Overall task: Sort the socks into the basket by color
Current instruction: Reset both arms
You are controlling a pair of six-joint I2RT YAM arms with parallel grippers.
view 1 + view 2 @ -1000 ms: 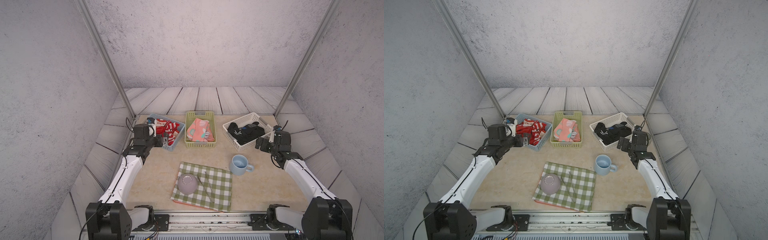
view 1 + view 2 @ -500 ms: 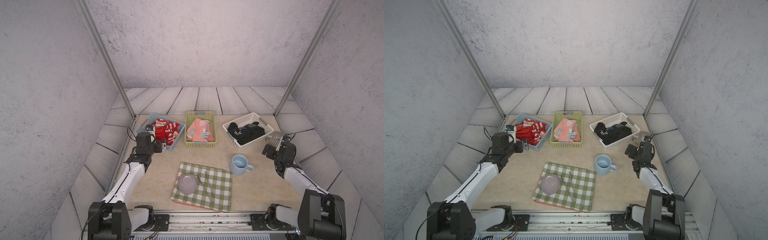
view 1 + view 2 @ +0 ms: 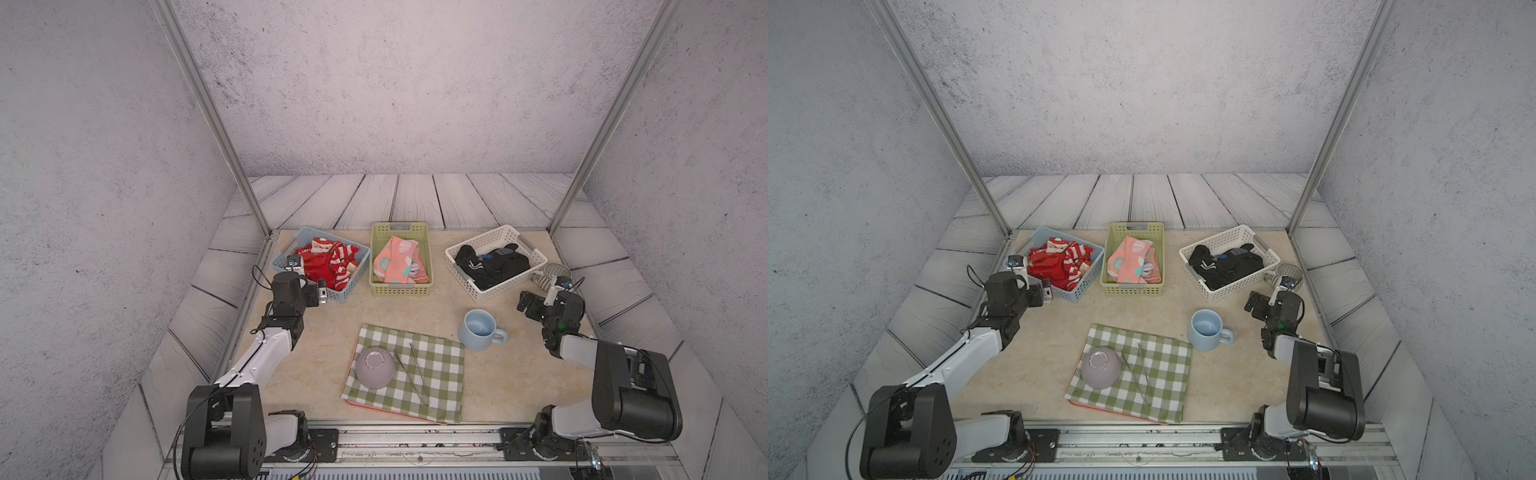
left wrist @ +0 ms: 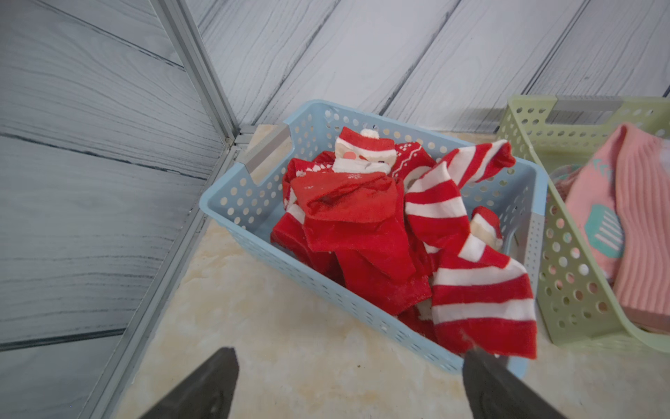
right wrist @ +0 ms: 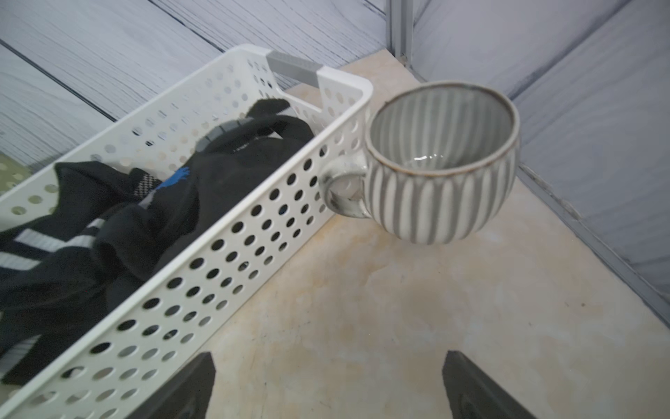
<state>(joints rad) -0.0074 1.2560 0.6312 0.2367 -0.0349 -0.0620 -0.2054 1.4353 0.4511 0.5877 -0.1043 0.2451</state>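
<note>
Red socks (image 3: pixel 328 264) with white stripes fill the blue basket (image 3: pixel 353 289); one striped sock (image 4: pixel 482 301) hangs over its near rim. Pink socks (image 3: pixel 399 262) with teal patches lie in the green basket (image 3: pixel 401 291). Black socks (image 3: pixel 492 264) lie in the white basket (image 3: pixel 494 293). My left gripper (image 3: pixel 316 291) (image 4: pixel 350 362) is open and empty, just in front of the blue basket. My right gripper (image 3: pixel 531 304) (image 5: pixel 328 366) is open and empty over bare table, beside the white basket's near right corner.
A grey ribbed cup (image 5: pixel 442 159) stands against the white basket's right side. A blue mug (image 3: pixel 478 330) sits mid-table. The green checked cloth (image 3: pixel 436 386) at the front carries an upturned purple bowl (image 3: pixel 375 368) and thin sticks (image 3: pixel 417 374).
Both arms have drawn back from the baskets toward the front of the table. Both grippers stayed open and empty.
</note>
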